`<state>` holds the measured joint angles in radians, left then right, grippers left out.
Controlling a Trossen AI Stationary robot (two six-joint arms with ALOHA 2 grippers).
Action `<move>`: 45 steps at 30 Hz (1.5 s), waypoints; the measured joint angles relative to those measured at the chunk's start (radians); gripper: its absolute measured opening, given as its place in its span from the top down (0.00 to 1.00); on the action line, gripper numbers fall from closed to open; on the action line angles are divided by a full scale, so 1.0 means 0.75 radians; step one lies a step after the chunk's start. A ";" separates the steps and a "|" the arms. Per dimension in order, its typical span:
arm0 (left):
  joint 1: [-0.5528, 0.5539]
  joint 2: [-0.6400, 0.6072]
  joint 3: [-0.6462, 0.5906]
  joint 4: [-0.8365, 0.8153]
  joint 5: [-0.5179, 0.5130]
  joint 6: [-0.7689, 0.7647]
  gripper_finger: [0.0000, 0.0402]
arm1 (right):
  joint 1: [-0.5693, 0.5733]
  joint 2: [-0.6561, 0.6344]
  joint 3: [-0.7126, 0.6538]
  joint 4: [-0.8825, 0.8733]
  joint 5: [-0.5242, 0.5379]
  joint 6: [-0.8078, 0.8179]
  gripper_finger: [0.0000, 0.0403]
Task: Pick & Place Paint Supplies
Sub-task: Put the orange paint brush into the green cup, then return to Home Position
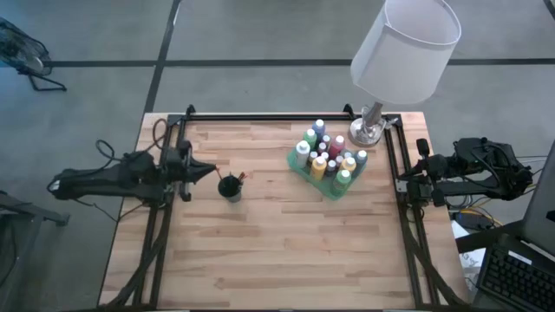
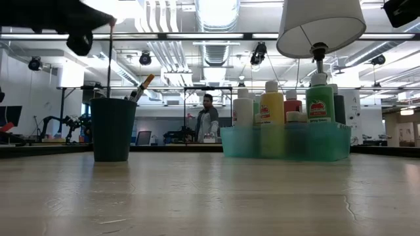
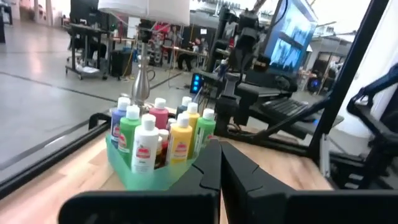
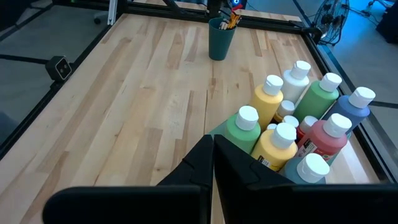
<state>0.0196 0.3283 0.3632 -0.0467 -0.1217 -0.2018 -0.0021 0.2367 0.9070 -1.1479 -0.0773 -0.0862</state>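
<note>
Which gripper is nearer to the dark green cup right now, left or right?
Left. The left gripper sits shut just beside the dark green cup, at the table's left edge. The right gripper waits shut at the right edge, beyond the green tray.

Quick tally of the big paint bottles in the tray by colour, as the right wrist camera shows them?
Green bottles: 2
Yellow bottles: 2
White bottle: 1
Blue bottle: 1
Red bottle: 1
Grey-blue bottle: 1
Total: 8. Smaller bottles between them are partly hidden, uncounted.
</note>
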 joint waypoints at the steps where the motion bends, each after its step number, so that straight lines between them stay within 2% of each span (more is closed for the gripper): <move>1: 0.000 -0.002 -0.029 0.031 0.000 0.014 1.00 | 0.000 0.000 0.000 0.000 0.000 0.000 0.98; 12: 0.000 0.000 -0.320 0.293 -0.003 0.098 1.00 | 0.000 0.000 0.000 0.000 0.000 0.000 0.98; 23: 0.000 0.000 -0.426 0.311 -0.023 0.094 0.97 | 0.000 0.000 0.000 0.000 0.000 0.000 0.98; 28: 0.000 0.000 -0.416 0.367 -0.039 0.047 0.88 | 0.000 0.000 0.000 0.000 -0.001 0.000 0.98; 34: 0.000 0.000 -0.343 0.364 -0.092 0.021 0.68 | 0.000 0.000 0.000 0.000 0.000 0.000 0.98; 38: 0.000 0.000 -0.264 0.365 -0.108 0.084 0.58 | 0.000 0.000 0.000 0.000 -0.001 0.000 0.98; 41: 0.000 0.000 -0.214 0.364 -0.109 0.140 0.54 | 0.000 0.000 0.000 0.000 -0.001 0.000 0.98; 45: 0.000 0.000 -0.172 0.366 -0.105 0.086 0.54 | 0.000 0.000 0.000 0.000 0.000 0.000 0.98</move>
<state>0.0196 0.3283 0.2345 0.2276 -0.2008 -0.1375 -0.0024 0.2367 0.9070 -1.1478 -0.0772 -0.0860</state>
